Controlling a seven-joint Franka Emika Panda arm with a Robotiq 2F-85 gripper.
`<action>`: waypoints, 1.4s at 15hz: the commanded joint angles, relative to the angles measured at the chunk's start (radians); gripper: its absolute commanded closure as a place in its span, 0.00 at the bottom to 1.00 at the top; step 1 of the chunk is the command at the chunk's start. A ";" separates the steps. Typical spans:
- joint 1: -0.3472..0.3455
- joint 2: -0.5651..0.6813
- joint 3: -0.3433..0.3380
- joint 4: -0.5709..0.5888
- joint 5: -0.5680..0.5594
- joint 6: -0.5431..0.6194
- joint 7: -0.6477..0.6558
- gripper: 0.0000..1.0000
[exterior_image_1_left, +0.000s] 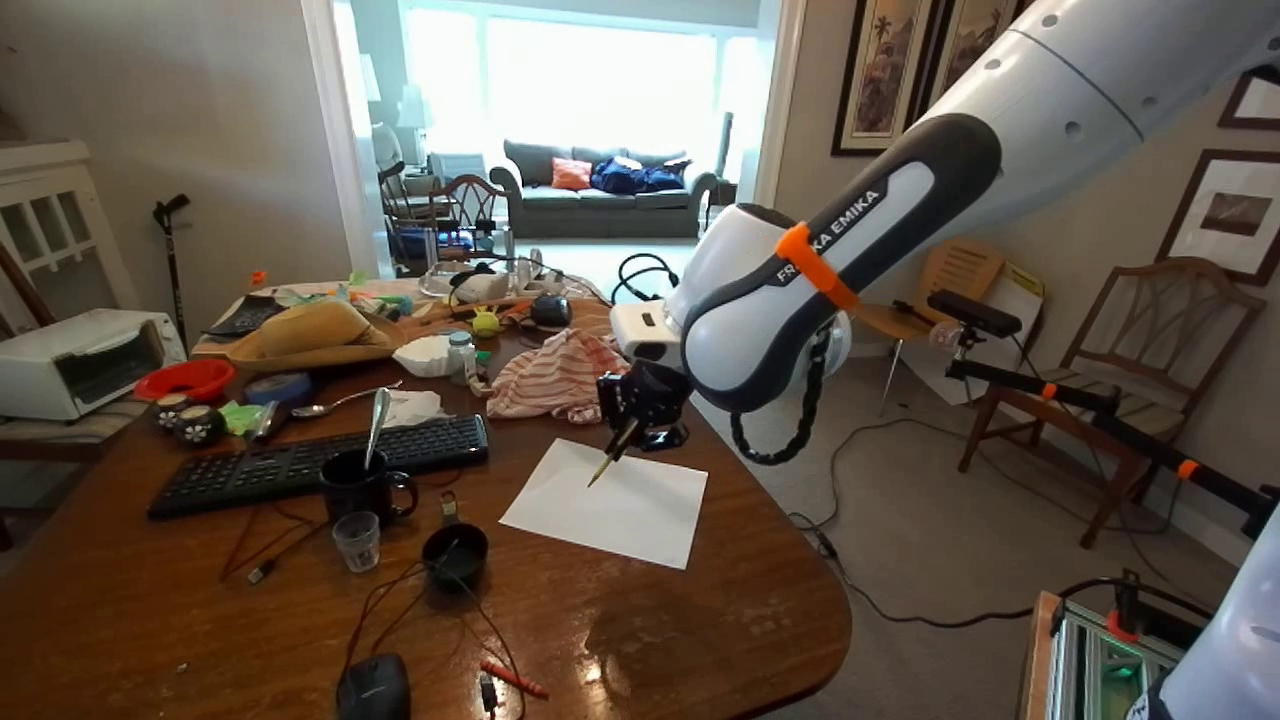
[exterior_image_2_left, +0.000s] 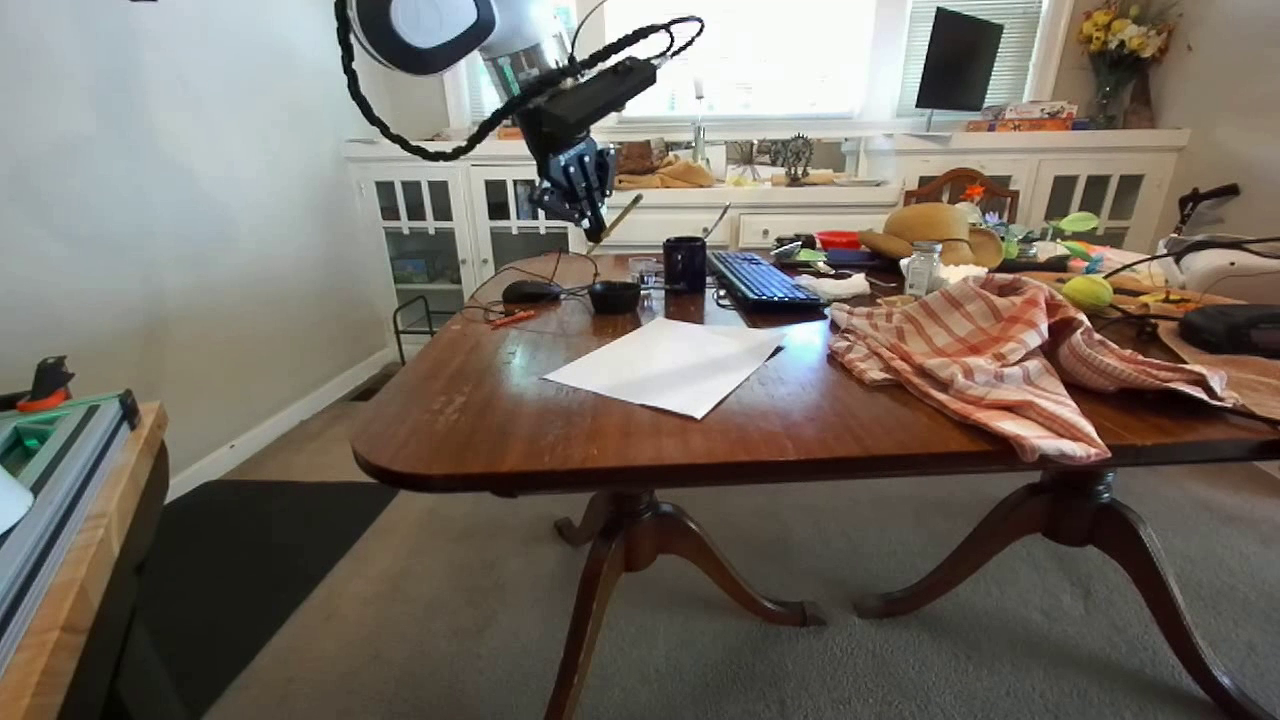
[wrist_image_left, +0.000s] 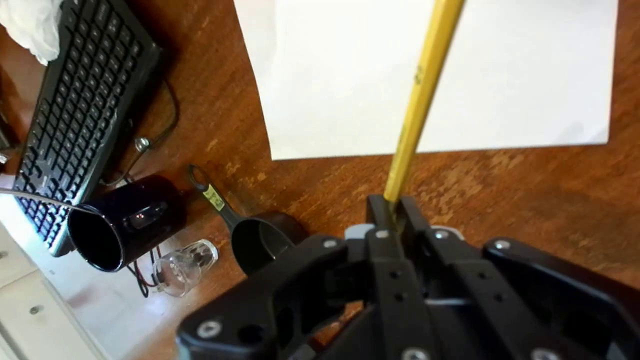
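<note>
The gripper (wrist_image_left: 393, 212) is closed to a sliver, pinching the pencil (wrist_image_left: 420, 95) between its fingertips, likely so that a length projects free of them (which end is the point is unclear). In an exterior view the pencil slants, raised clear of the paper (exterior_image_2_left: 670, 365). The table (exterior_image_1_left: 240, 620) bears the paper flat. Near the paper stands the scoop (wrist_image_left: 277, 230); farther from the paper, the mug (exterior_image_1_left: 352, 488) props a leaning utensil (exterior_image_1_left: 377, 425), probably just for keeping.
</note>
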 joint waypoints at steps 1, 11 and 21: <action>0.124 -0.026 -0.206 -0.021 -0.275 -0.006 0.058 0.98; 0.600 0.202 -0.841 0.193 -1.071 0.131 0.322 0.98; 0.859 0.345 -1.110 0.308 -1.339 0.229 0.560 0.92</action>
